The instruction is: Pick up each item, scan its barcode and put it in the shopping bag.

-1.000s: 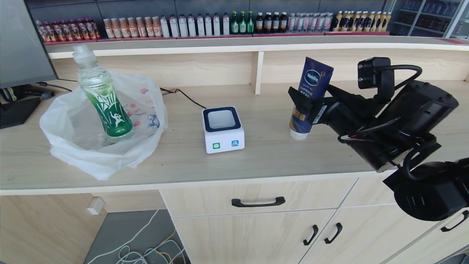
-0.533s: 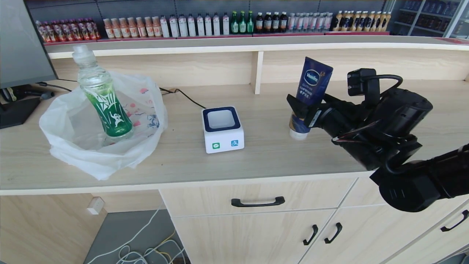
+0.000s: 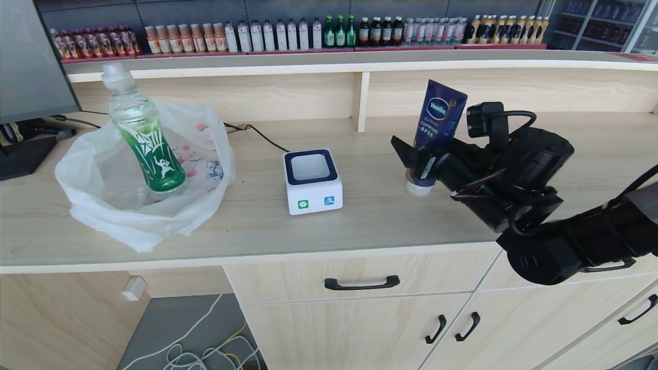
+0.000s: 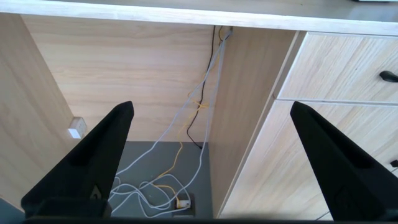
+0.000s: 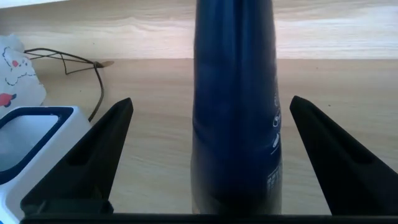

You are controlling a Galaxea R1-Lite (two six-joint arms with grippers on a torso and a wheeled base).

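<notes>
A dark blue tube (image 3: pixel 439 110) stands cap-down on the wooden counter (image 3: pixel 370 216), right of the white scanner (image 3: pixel 312 180). My right gripper (image 3: pixel 419 160) is open and level with the tube's lower half, one finger on each side of it. In the right wrist view the tube (image 5: pixel 236 106) stands upright between the two spread fingers (image 5: pixel 87 168), without visible contact. The white shopping bag (image 3: pixel 128 216) lies open at the counter's left with a green bottle (image 3: pixel 149 144) standing in it. My left gripper (image 4: pixel 211 106) is open, hanging below counter level and holding nothing.
The scanner's black cable (image 3: pixel 257 131) runs back along the counter. A monitor (image 3: pixel 31 56) stands at the far left. A raised shelf with a divider (image 3: pixel 362 100) backs the counter. Below are drawers (image 3: pixel 362 282) and loose cables on the floor (image 4: pixel 168 186).
My right arm has pushed forward and to the left, bringing the open gripper around the blue tube. The tube, scanner, bag and bottle have not moved.
</notes>
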